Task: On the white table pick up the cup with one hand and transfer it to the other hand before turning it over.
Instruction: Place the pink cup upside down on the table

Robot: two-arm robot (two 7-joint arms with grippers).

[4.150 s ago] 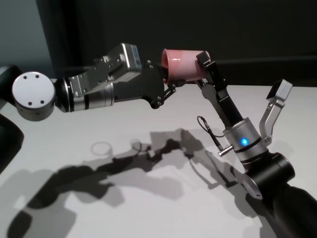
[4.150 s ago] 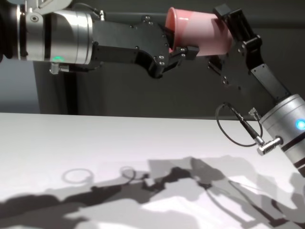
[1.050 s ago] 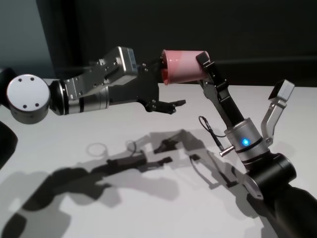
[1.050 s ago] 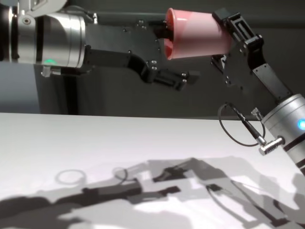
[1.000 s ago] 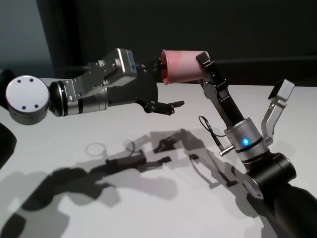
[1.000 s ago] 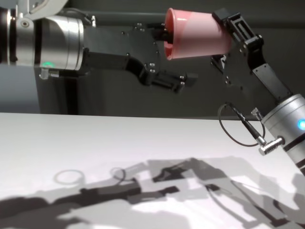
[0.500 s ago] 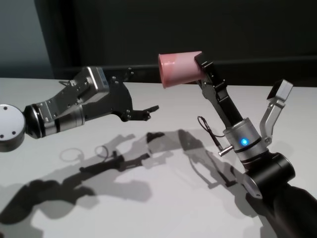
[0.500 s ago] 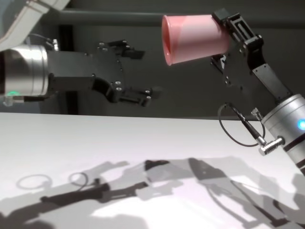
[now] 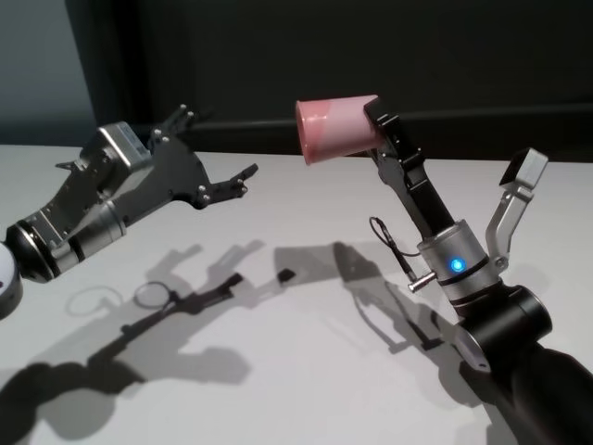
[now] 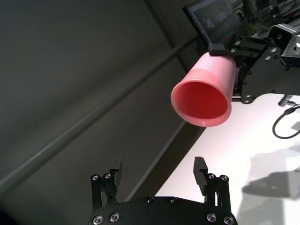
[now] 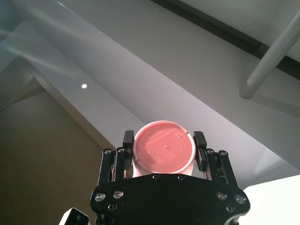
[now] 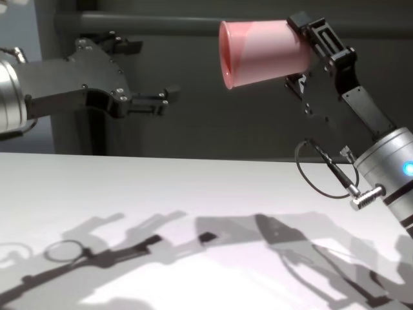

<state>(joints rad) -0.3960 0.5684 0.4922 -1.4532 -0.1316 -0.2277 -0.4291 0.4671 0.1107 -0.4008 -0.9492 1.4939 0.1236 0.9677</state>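
While the right tool is clamping the pink cup by its base, holding it on its side high above the white tabletop, the left tool is hanging well apart to the left, its fingers spread wide and gripping nothing.

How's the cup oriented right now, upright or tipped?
Tipped on its side. The cup lies roughly horizontal in the right gripper, clamped near its base, rim facing the open left gripper.
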